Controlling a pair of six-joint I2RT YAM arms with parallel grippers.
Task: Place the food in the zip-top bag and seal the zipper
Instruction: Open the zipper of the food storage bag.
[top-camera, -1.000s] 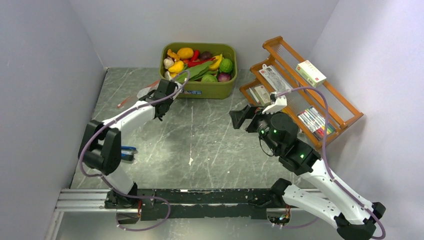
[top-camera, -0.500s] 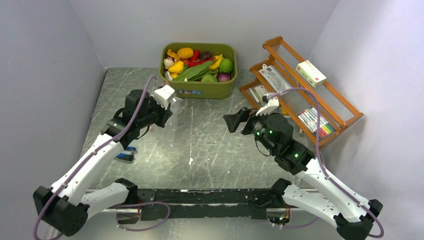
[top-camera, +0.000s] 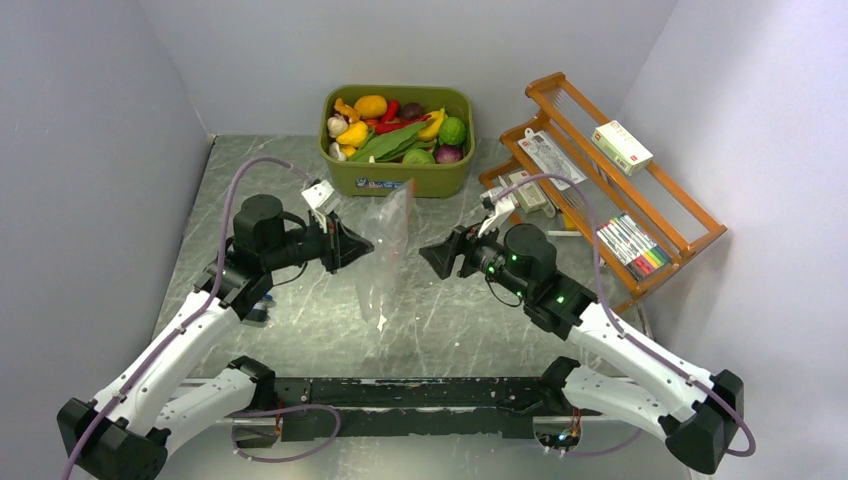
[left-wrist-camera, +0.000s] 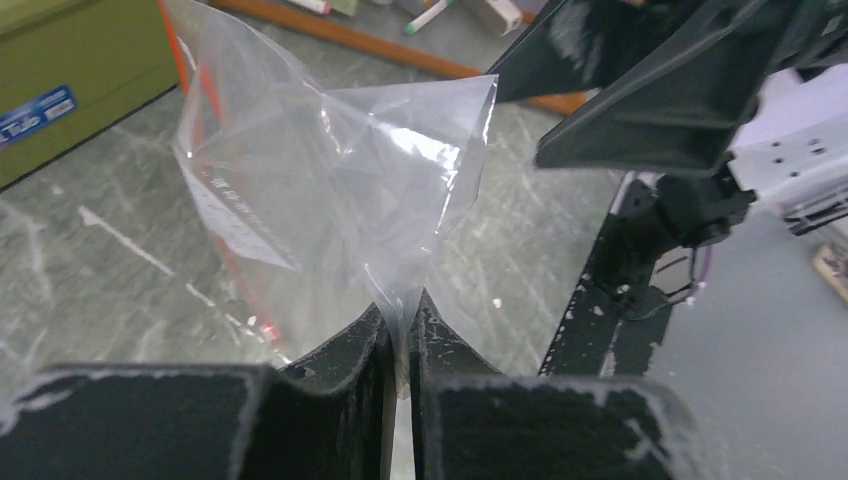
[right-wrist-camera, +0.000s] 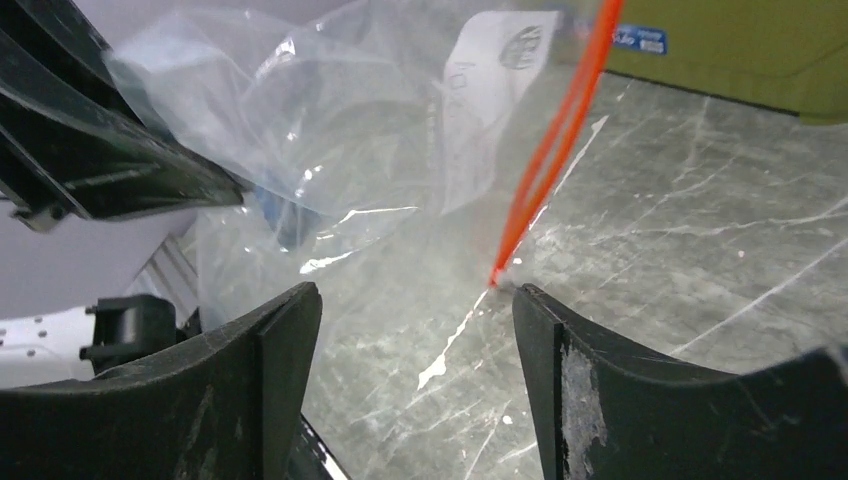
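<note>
The clear zip-top bag (top-camera: 384, 250) hangs upright over the middle of the table, pinched at one edge by my left gripper (top-camera: 358, 247), which is shut on it (left-wrist-camera: 403, 305). Its red-orange zipper (right-wrist-camera: 558, 145) runs down the side facing the green tub. My right gripper (top-camera: 432, 257) faces the bag from the right, jaws open and empty (right-wrist-camera: 415, 290), with the zipper's lower end just beyond its right fingertip (right-wrist-camera: 530, 300). The food (top-camera: 395, 135) lies in the tub at the back: green leaves, a red chili (top-camera: 391, 109), a green round one (top-camera: 453, 131) and a purple bulb (top-camera: 449, 154).
The olive-green tub (top-camera: 432, 178) stands against the back wall. A wooden rack (top-camera: 690, 215) at the right holds printed packets, a white box (top-camera: 622, 147) and coloured pens (top-camera: 637, 246). Grey walls close in the left, back and right sides.
My left arm has swung the bag from beside the tub to the table's middle and raised it upright. My right gripper has moved left toward the bag and its jaws have narrowed somewhat.
</note>
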